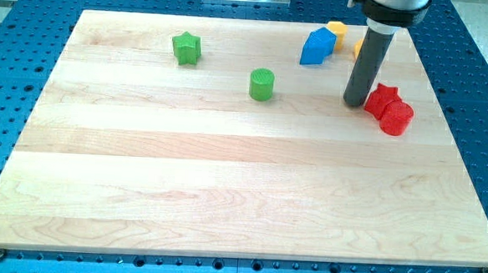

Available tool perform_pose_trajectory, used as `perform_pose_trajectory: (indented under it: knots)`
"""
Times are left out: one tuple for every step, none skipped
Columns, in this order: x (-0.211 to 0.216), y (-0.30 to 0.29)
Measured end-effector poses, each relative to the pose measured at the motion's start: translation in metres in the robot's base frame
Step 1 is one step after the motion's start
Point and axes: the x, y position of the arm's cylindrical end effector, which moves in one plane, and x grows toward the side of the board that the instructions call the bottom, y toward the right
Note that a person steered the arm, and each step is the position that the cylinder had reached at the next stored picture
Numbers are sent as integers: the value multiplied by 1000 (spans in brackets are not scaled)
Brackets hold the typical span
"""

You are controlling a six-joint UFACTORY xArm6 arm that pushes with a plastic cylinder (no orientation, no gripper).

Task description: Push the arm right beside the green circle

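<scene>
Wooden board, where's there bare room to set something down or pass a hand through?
The whole stretch of the wooden board below the green circle is bare, as is the view's left edge beyond the green star. The top right is crowded: blue block, yellow block, red star, red cylinder, with my tip just left of the star.

Our rod stood upright, coming down from the view's top. My tip (355, 103) sat on the board well to the view's right of the green circle (263, 84), slightly lower.
</scene>
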Motion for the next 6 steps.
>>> perform_pose_trajectory:
  knots:
    - [-1,-6]
    - [-1,-13]
    - [-1,-25]
    - [-1,-37]
    - [-1,-49]
    - [-1,-58]
